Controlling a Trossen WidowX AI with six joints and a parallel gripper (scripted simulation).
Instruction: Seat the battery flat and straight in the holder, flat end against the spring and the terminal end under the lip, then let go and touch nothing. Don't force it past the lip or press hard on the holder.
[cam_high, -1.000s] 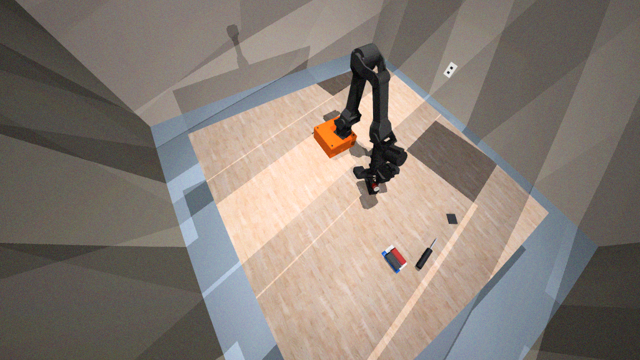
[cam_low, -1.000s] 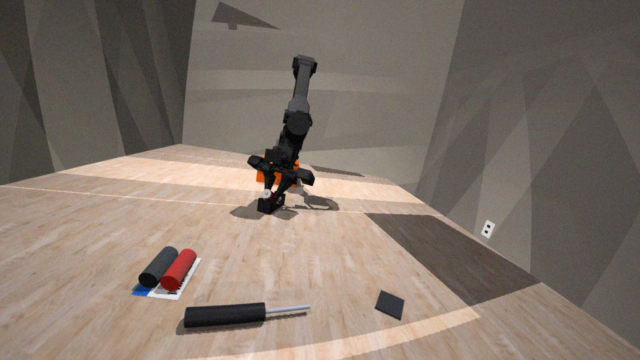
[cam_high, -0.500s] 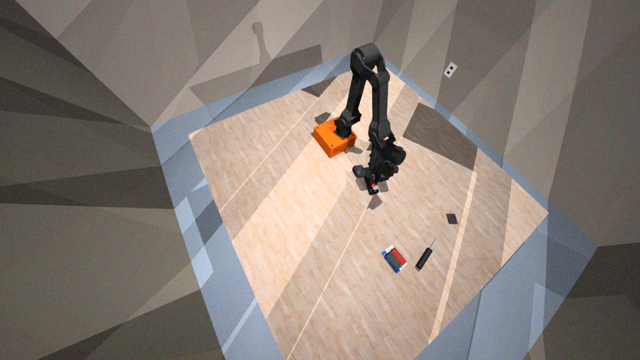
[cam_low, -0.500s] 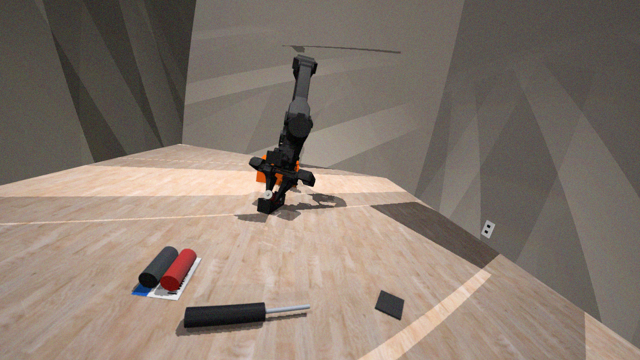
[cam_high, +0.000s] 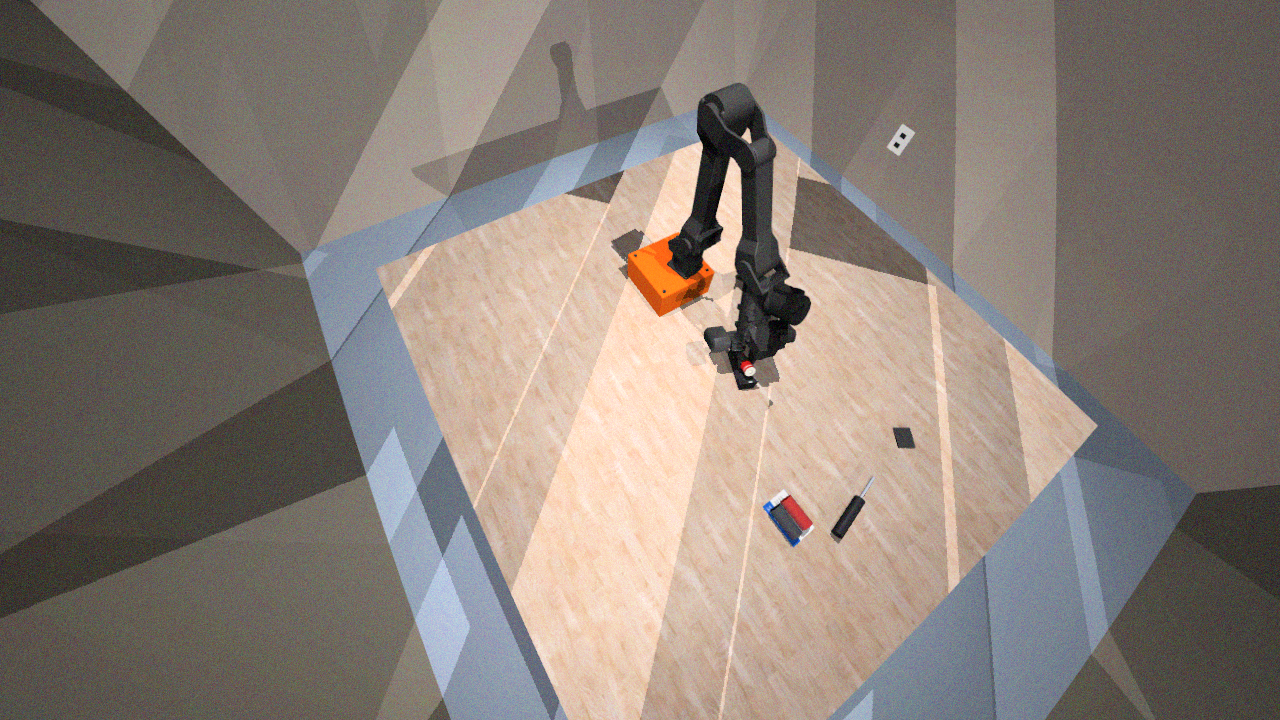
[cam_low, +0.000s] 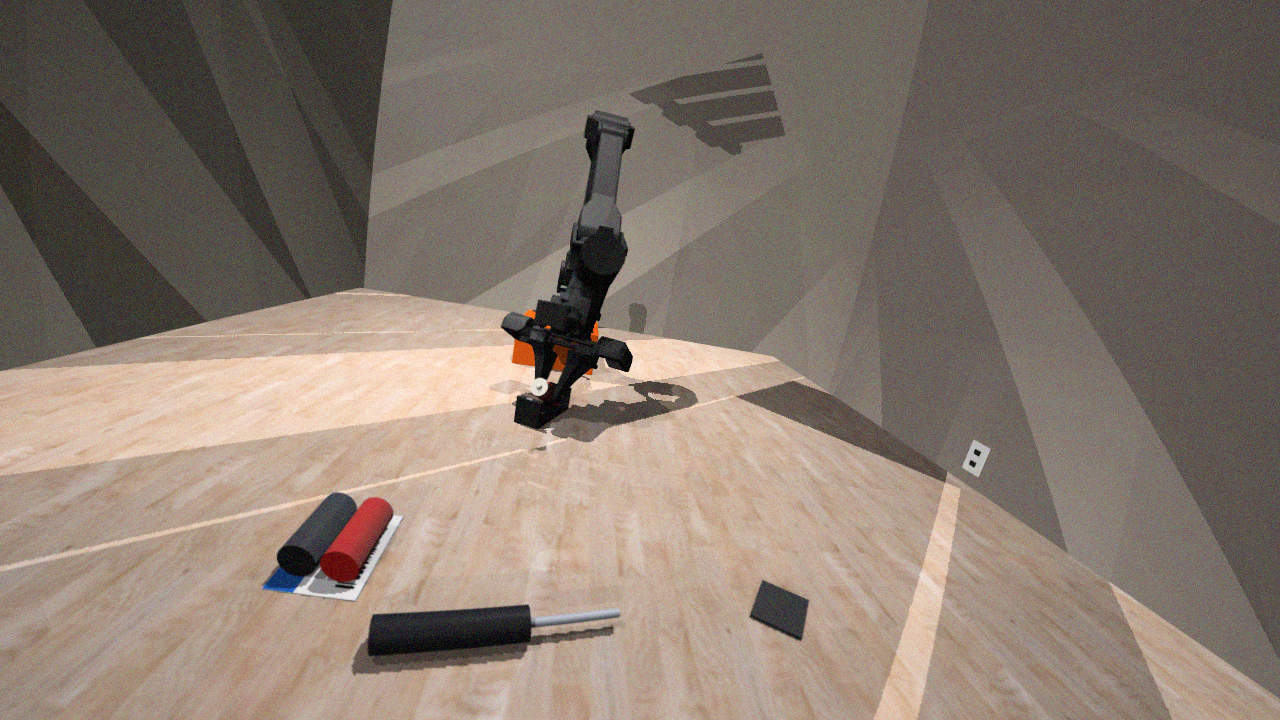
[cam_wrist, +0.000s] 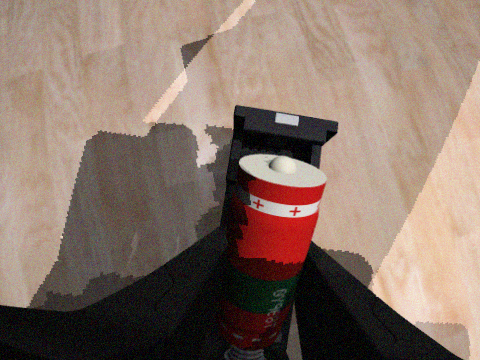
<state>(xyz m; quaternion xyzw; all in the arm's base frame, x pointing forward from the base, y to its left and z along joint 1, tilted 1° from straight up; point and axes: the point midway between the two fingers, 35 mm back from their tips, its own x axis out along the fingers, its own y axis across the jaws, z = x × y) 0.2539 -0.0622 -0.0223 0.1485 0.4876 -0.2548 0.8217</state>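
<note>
A red battery (cam_high: 748, 368) (cam_low: 538, 387) (cam_wrist: 275, 230) with a green band and a pale terminal end is tilted, that end raised toward the camera. The black holder (cam_high: 745, 384) (cam_low: 531, 411) (cam_wrist: 327, 131) sits on the table under it; its lip end with a white patch shows beyond the terminal end in the wrist view. The terminal end is above the holder, not under the lip. The spring (cam_wrist: 244, 354) shows at the battery's lower end; whether they touch is unclear. My gripper (cam_wrist: 263, 244) is shut on the battery's sides. The holder's floor is mostly hidden.
A black and a red cylinder (cam_high: 786, 520) (cam_low: 315, 534) (cam_high: 796, 510) (cam_low: 359, 540) lie on a blue and white card. A screwdriver (cam_high: 847, 517) (cam_low: 450, 629) and a dark square (cam_high: 904, 437) (cam_low: 779, 608) lie farther from the arm. The orange base (cam_high: 659, 277) stands behind the holder.
</note>
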